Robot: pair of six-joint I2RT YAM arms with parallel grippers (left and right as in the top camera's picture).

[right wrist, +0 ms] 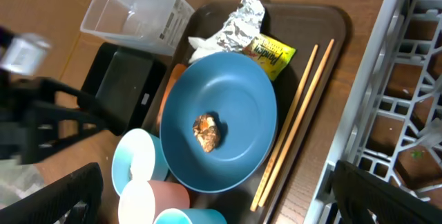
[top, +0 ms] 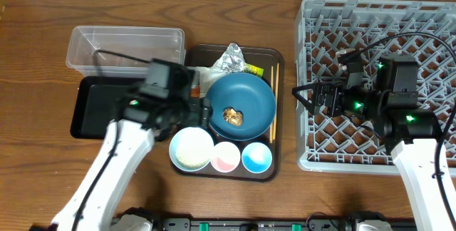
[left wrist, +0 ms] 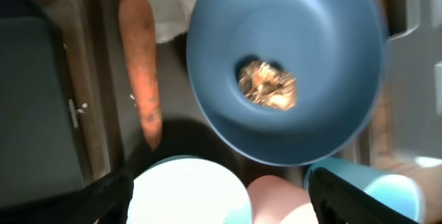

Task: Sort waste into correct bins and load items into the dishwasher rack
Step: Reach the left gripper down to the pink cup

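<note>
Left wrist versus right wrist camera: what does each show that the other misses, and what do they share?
Only left wrist: the carrot at full length beside the dark blue bowl; right wrist catches just an orange sliver.
Only right wrist: clear tub, crumpled foil, yellow-green wrapper, chopsticks, dishwasher rack.
Both: the dark blue bowl with the brown food scrap inside, pink cup, black tray.

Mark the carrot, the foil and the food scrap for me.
orange carrot (left wrist: 140,79), left wrist view, middle of its length.
crumpled silver foil (right wrist: 242,25), right wrist view, centre of the wad.
brown food scrap (right wrist: 207,131), right wrist view, middle of the lump.
</note>
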